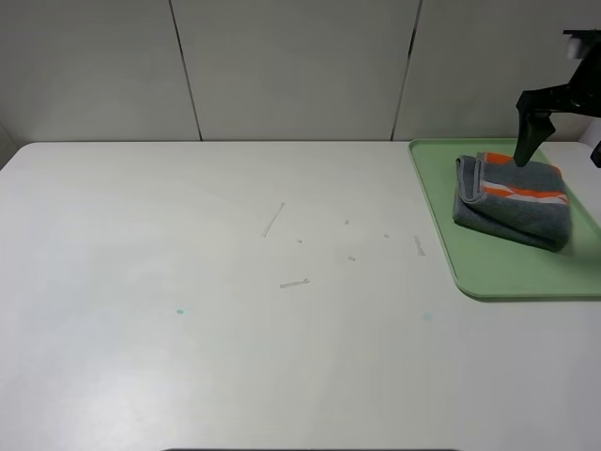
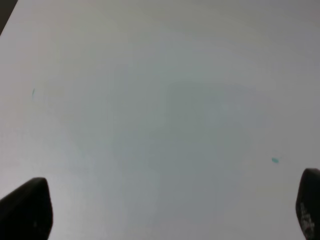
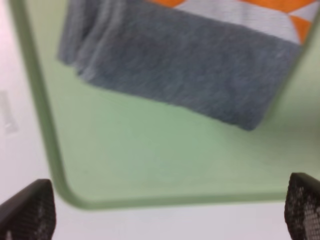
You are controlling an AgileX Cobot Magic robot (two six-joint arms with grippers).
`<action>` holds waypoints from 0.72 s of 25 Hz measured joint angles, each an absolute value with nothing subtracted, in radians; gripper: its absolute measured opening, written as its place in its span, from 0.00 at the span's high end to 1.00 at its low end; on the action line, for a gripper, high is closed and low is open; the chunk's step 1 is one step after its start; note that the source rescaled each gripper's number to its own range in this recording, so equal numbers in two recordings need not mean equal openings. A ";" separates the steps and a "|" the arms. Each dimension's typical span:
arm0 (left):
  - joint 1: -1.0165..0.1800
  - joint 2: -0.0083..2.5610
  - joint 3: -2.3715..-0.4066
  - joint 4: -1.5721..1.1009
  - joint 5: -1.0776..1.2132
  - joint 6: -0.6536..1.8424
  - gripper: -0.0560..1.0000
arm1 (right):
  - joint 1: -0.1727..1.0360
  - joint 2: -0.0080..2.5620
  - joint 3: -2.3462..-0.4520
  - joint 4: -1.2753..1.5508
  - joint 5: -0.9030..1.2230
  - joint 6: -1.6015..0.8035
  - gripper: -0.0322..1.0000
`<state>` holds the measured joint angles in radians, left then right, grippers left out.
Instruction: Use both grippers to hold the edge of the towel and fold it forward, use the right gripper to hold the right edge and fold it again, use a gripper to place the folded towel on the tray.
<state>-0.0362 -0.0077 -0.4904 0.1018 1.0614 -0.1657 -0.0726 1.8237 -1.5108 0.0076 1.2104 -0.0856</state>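
Right now the towel lies folded into a thick bundle on the tray. It is dark grey with an orange and white band showing along its top side. The tray is pale green with a low rim and round corners, and it sits at the far right of the white counter, partly cut off by the picture's edge. The right pincer hangs just above the back edge of the towel; from the high camera it looks very close to the cloth, but it is hard to tell if it touches. Its two black fingers stand wide apart and hold nothing. In the right wrist view only the two fingertips show, far from each other, with the towel and a rounded corner of the tray between and beyond them. The left pincer is also spread wide and holds nothing. Its wrist view shows just the two dark fingertips over the bare counter, which has a few tiny teal specks on it. A few small faint marks dot the middle of the counter. Behind it stands a pale panelled wall.
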 joint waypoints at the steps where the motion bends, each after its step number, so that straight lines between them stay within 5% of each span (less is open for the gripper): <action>1: -0.036 -0.008 -0.490 0.102 1.061 -0.166 0.02 | -0.064 1.802 -1.496 0.008 1.211 -0.086 0.00; 18: -0.036 -0.008 -0.490 0.102 1.061 -0.166 0.02 | -0.046 1.246 -1.041 0.057 1.213 -0.086 0.00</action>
